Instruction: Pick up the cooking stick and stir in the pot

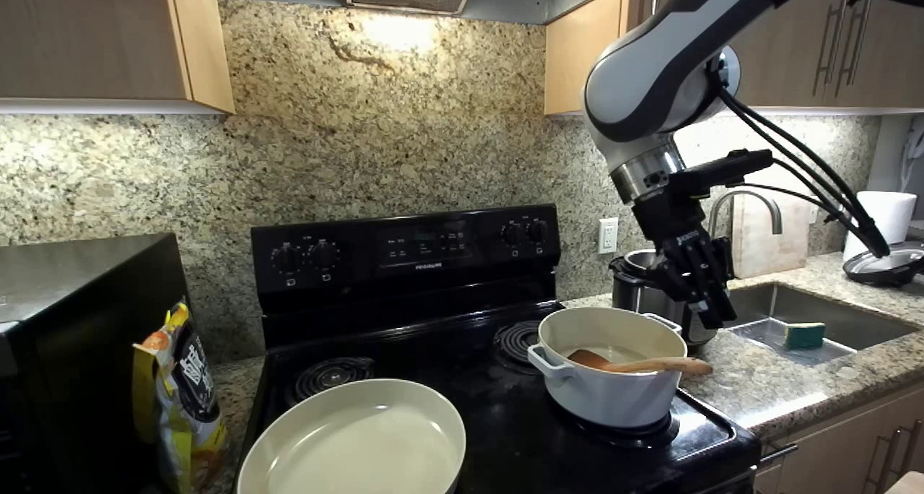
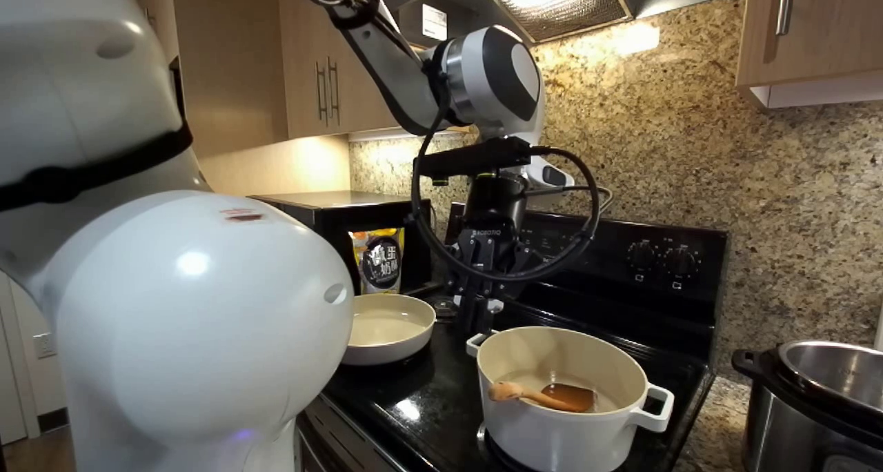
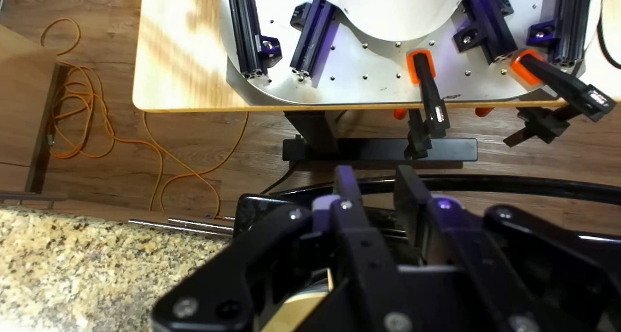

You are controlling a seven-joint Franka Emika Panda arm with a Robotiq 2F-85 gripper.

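Note:
A brown wooden cooking stick (image 1: pixel 650 365) (image 2: pixel 541 397) leans in the white pot (image 1: pixel 613 400) (image 2: pixel 552 434), its flat end inside and its handle end over the rim. The pot sits on a burner at the stove's front. My gripper (image 1: pixel 711 315) (image 2: pixel 478 319) hangs free, apart from the stick and pointing down. In the wrist view the gripper (image 3: pixel 378 179) shows a narrow gap with nothing between the fingers. Below it lie the stove's front edge and the floor. The stick cannot be made out there.
A shallow white dish (image 1: pixel 354 436) (image 2: pixel 390 320) stands on the stove. A steel pot (image 2: pixel 786 424) is on the counter beside it. A snack bag (image 1: pixel 189 393) leans by a black microwave (image 1: pixel 79 335). The robot's table (image 3: pixel 184 70) faces the stove.

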